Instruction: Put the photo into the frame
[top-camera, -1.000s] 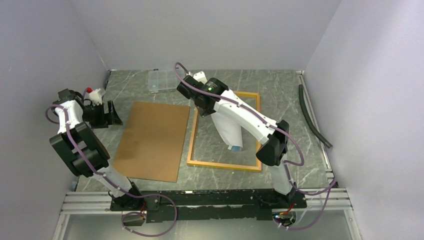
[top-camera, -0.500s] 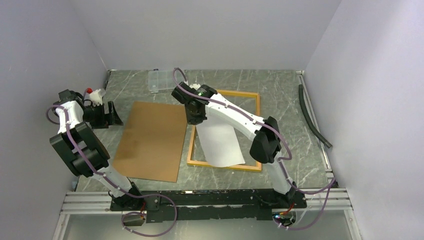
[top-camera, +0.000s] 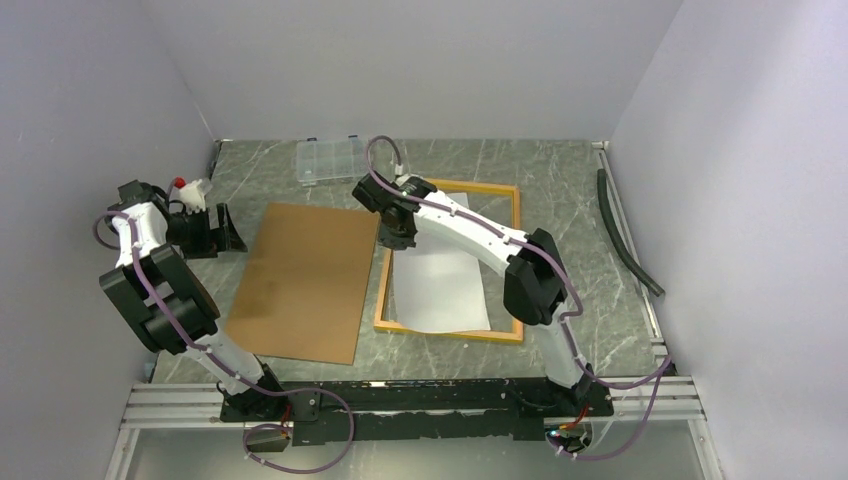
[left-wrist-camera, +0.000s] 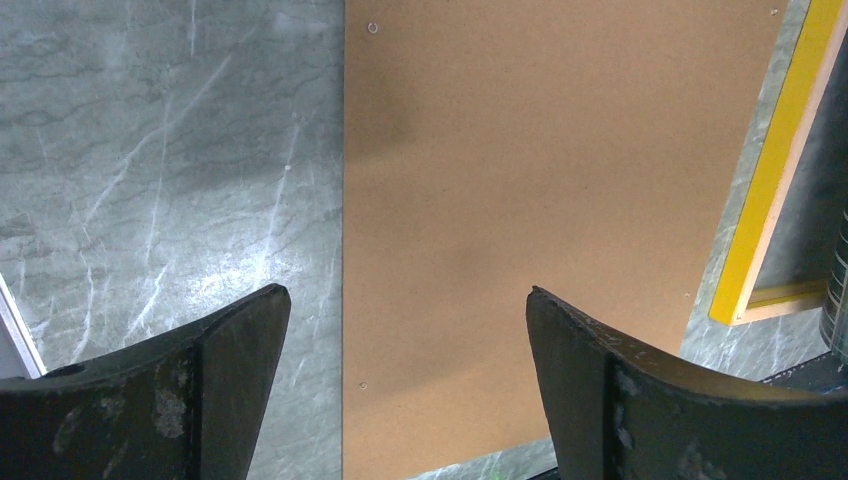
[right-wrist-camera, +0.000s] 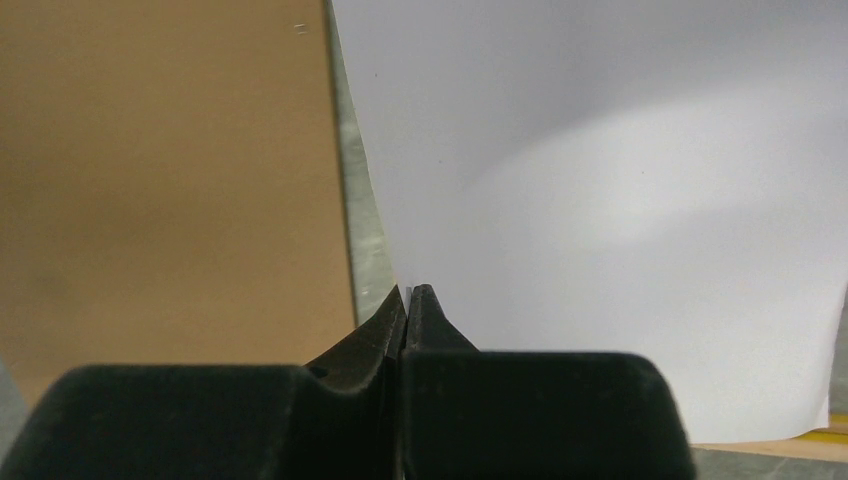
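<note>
Right gripper (right-wrist-camera: 407, 293) pinches photo (right-wrist-camera: 620, 180); left gripper (left-wrist-camera: 405, 298) wide.

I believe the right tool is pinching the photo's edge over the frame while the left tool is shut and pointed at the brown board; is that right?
Not quite: the left tool is open, its jaws wide apart, pointed at the brown board, as the left wrist view shows. The right tool does pinch the photo's edge over the frame.
</note>
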